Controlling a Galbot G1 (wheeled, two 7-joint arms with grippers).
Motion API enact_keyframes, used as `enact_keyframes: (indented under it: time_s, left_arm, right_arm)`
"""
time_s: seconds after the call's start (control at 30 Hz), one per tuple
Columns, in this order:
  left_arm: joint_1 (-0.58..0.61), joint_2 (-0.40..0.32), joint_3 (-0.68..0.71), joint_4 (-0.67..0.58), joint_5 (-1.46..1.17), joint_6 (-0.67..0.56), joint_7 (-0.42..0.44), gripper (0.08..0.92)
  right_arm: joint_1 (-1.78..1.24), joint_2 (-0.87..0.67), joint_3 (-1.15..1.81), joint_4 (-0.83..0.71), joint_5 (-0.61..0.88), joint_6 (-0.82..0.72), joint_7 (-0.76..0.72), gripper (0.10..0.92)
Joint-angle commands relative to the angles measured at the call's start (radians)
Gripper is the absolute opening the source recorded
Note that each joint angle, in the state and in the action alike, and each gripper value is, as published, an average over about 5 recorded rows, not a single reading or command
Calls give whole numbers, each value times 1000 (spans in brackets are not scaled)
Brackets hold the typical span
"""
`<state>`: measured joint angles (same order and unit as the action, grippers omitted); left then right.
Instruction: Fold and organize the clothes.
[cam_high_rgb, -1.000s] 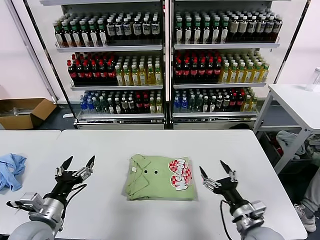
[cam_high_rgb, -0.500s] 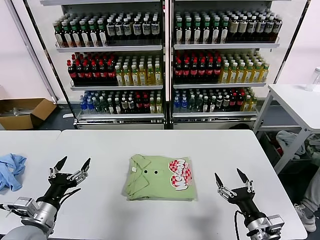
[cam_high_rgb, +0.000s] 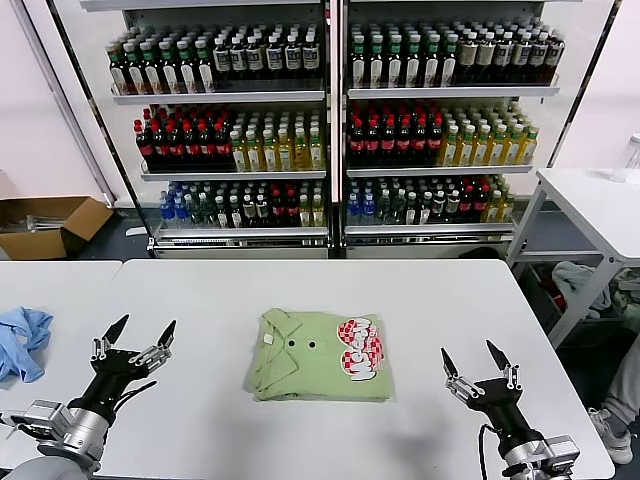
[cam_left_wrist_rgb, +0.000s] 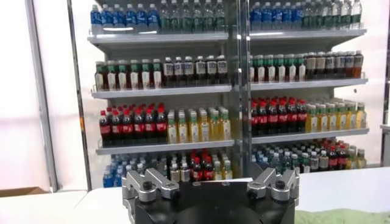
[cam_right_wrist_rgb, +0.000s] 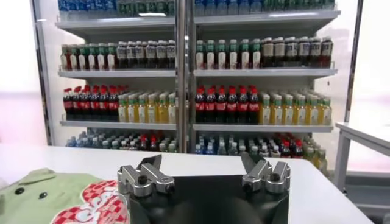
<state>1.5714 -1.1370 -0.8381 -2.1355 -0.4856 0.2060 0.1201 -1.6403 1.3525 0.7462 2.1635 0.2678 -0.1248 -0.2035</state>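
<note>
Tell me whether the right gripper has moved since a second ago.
Yes. The right gripper, open and empty, has pulled back from the folded polo shirt, toward the table's near right edge.

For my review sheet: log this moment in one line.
polo shirt: folded, mid-table | left gripper: open, apart | right gripper: open, apart
</note>
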Motion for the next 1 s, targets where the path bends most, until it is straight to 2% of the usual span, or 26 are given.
enact_keyframes:
  time_s: [0.03,1.0]
  left_arm:
    - [0,-2,-3,4,17,-4,11,823]
    - [5,-9,-12,2,15,-2,11,823]
  right_arm:
    - [-6,10,22,-4,-4,11,-2,823]
    - [7,8,22,4,-4,8,-9,823]
